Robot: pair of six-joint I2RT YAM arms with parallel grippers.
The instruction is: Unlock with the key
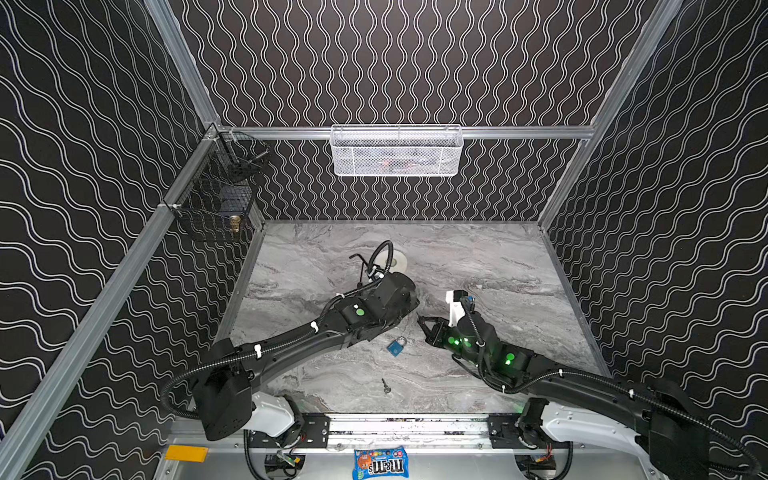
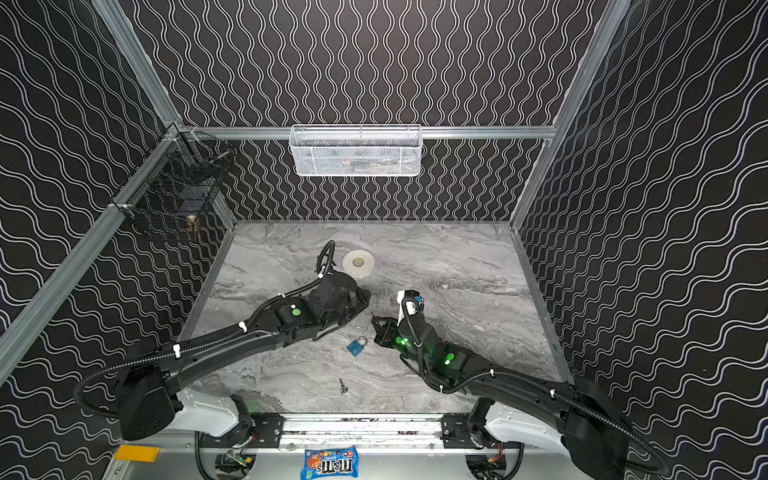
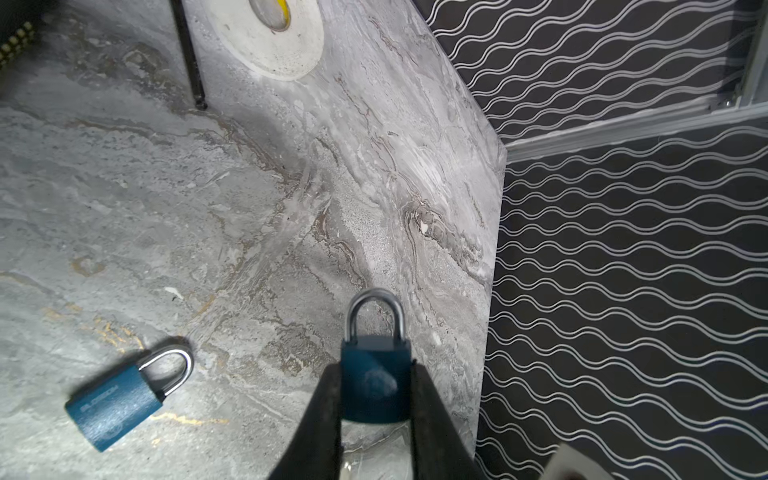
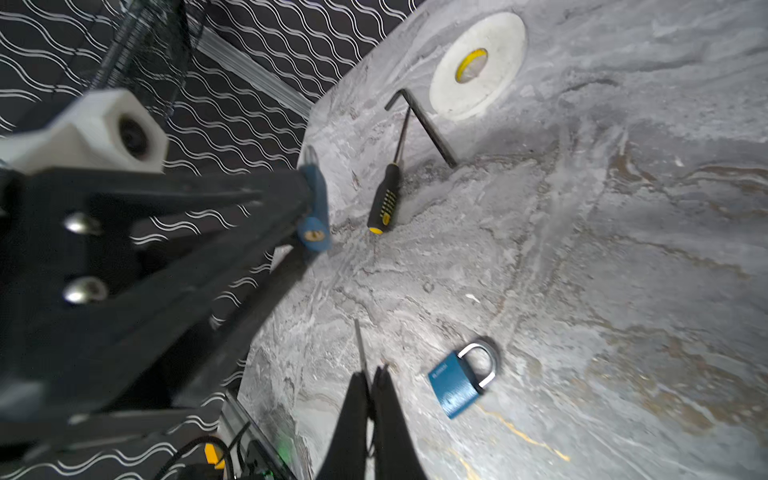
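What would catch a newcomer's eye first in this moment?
The left gripper clamps a blue padlock by its body, shackle closed. The right gripper is shut on a thin key. A second blue padlock lies flat on the marble table between the arms, with a spare key nearer the front edge.

The back right part of the marble tabletop (image 1: 519,257) lies bare in both top views, open to any reach. Mid-frame it tightens: left gripper (image 3: 376,374) and right gripper (image 1: 422,322) stand near each other, a loose padlock (image 1: 397,346) just below the gap. A loose key (image 1: 386,386) lies lower centre; tape roll (image 2: 358,262), hex key (image 4: 424,124) and screwdriver (image 4: 384,199) crowd the spot above the left arm (image 1: 291,344).
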